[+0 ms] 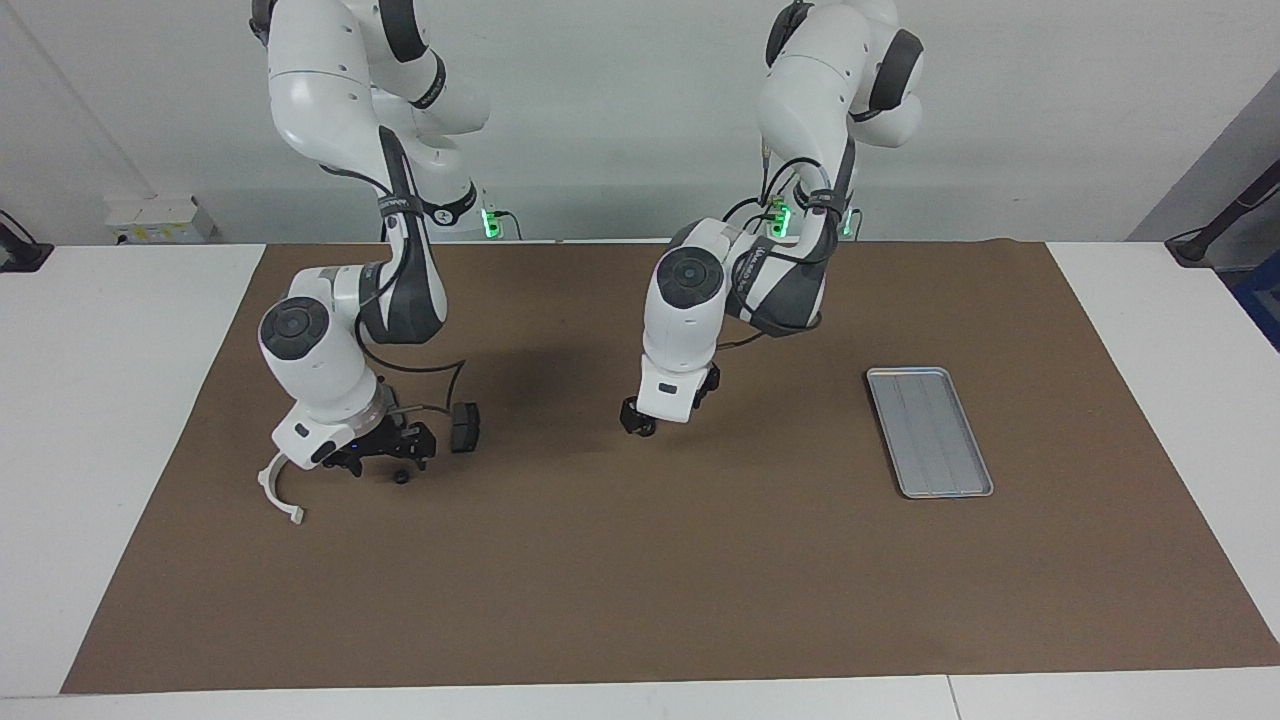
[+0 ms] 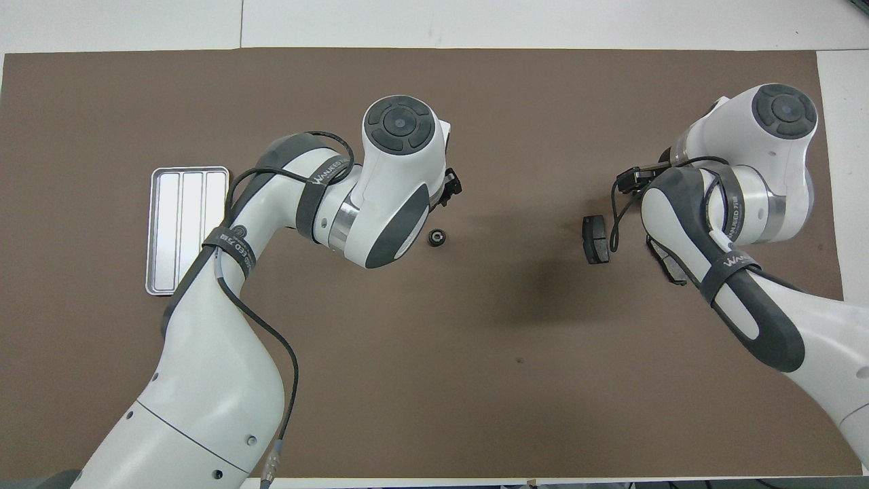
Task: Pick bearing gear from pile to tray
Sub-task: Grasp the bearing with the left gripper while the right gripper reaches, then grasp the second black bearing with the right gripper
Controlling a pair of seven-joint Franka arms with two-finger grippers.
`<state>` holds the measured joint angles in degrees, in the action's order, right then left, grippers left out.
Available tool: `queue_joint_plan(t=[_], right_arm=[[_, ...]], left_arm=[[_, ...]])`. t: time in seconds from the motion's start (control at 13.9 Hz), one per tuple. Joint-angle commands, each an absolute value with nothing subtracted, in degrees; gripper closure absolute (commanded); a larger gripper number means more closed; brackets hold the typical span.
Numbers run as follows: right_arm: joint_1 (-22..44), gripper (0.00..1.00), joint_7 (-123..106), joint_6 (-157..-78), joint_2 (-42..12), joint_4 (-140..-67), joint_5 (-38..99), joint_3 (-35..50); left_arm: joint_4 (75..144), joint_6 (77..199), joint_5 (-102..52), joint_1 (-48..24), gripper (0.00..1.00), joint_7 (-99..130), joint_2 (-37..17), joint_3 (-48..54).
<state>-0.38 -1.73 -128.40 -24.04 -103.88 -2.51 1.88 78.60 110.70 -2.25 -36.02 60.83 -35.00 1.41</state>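
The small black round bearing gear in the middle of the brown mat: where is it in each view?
Facing view: small black round bearing gear, mid-mat, mostly hidden under the left hand.
Overhead view: it lies mid-mat, beside the left arm's wrist.
Shared landmark: the shallow silver-grey metal tray, toward the left arm's end of the table.

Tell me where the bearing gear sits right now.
The bearing gear lies alone mid-mat in the overhead view, between the tray and the brake pad, directly beside the left arm's tool.
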Motion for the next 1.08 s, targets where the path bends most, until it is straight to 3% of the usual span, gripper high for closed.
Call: queue_joint_plan(t=[0.0,0.58,0.86,1.01], right_arm=[[-0.97,0.05,-4.56,-130.87,-23.82,-106.34,-2.29,2.37],[-0.97,0.08,-4.92,-131.13,-24.87,-106.61,-2.29,2.37],[-1.05,0.08,-5.36,-135.00,-25.93,-107.14,-2.29,2.29],[-1.14,0.12,-5.36,-135.00,-26.02,-107.14,-2.29,2.29]], left_arm=[[76.73,110.83,-1.14,-39.37,0.00,63.10,-37.00,-0.18],[83.05,117.94,-1.32,-38.85,0.00,63.10,-36.12,-0.09],[86.30,120.49,-1.41,-39.37,0.03,63.19,-35.33,-0.09],[86.48,120.59,-1.49,-39.37,0.05,63.54,-35.24,0.09]])
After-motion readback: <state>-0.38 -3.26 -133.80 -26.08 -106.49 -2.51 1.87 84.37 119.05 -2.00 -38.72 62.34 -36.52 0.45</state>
